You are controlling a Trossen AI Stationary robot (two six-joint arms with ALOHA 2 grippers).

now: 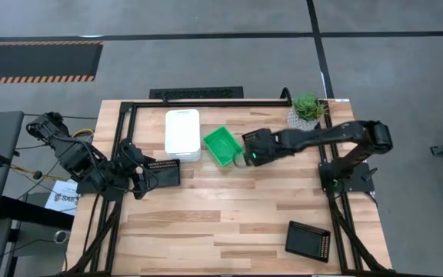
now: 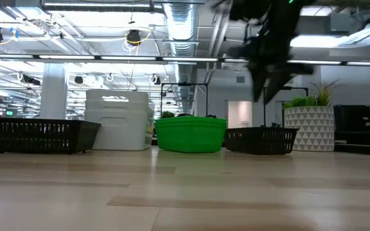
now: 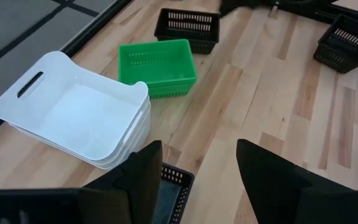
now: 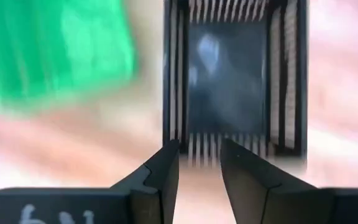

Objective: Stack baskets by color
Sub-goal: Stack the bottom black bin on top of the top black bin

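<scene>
A stack of white baskets [image 1: 183, 133] stands at the far side of the table, with a green basket [image 1: 223, 145] on the wood to its right. Just right of the green one, a black basket [image 4: 235, 87] rests flat on the table. My right gripper [image 4: 197, 168] hovers open above that basket's rim, clear of it in the low view [image 2: 270, 86]. My left gripper [image 3: 197, 174] waits open at the left. It is above the corner of a second black basket [image 1: 162, 173], which lies flat on the wood. A third black basket [image 1: 308, 240] lies near the front right.
A potted plant [image 1: 306, 110] in a white patterned pot stands at the far right, behind my right arm. A black frame [image 1: 129, 108] runs along the table's far and side edges. Bare wood [image 1: 229, 215] fills the middle and the near part of the table.
</scene>
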